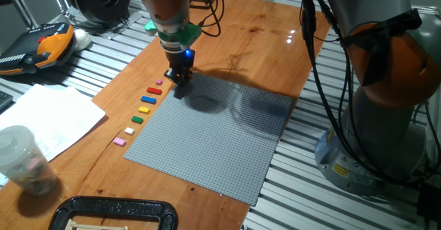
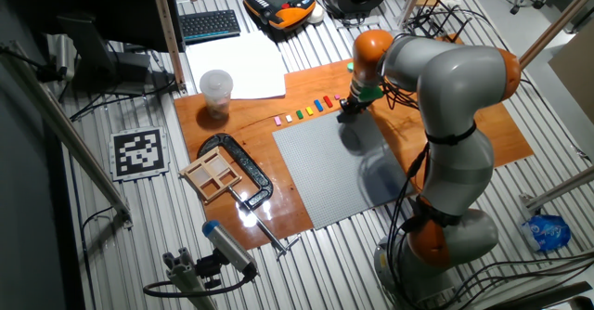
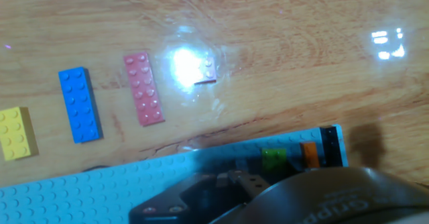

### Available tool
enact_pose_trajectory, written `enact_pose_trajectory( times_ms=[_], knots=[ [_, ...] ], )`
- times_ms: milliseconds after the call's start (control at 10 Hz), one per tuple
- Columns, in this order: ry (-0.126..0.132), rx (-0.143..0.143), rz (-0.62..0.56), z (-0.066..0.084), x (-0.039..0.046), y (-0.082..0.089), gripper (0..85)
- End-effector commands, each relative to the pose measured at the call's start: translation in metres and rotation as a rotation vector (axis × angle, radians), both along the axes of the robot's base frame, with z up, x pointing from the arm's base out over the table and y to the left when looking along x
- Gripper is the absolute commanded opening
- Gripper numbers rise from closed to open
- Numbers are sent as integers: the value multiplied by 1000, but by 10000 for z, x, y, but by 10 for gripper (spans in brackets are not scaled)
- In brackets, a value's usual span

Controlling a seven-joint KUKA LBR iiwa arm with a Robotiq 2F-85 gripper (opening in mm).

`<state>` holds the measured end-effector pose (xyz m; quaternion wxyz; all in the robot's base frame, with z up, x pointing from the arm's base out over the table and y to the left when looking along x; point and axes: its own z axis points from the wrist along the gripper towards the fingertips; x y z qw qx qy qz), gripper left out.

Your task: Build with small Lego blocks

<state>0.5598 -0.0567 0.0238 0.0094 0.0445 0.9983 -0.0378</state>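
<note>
My gripper [image 1: 180, 77] [image 2: 346, 110] stands low over the far left corner of the grey baseplate [image 1: 213, 133] [image 2: 343, 171]. Its fingers look close together, and I cannot tell whether they hold anything. Small Lego blocks lie in a row on the wood beside the plate: pink [image 1: 158, 82], red [image 1: 154, 90], blue [image 1: 149, 99], yellow [image 1: 144, 109], green [image 1: 137, 119], white [image 1: 129, 130] and pink [image 1: 119, 141]. In the hand view I see the yellow [image 3: 15, 133], blue [image 3: 80, 104] and pink [image 3: 143, 88] blocks. Green [image 3: 273, 158], orange [image 3: 309, 155] and dark [image 3: 328, 147] blocks sit on the plate's corner.
A plastic cup [image 1: 21, 161], white paper [image 1: 45, 116] and a black clamp [image 1: 110, 213] are at the near left. An orange teach pendant [image 1: 41, 44] lies at the far left. The arm's base [image 1: 386, 99] stands to the right of the wooden board [image 1: 269, 44].
</note>
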Motion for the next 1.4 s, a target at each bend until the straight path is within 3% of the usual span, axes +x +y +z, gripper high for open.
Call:
enact_pose_trajectory(
  times_ms=[0, 600, 1000, 1100, 1300],
  knots=[
    [2, 7, -4, 20, -1, -6, 340],
    [12, 15, -15, 92, -21, -19, 340],
    [21, 15, -22, 173, 12, 38, 340],
    [25, 27, -14, 165, 20, 38, 170],
    [32, 40, 4, 143, 38, 34, 170]
  ],
)
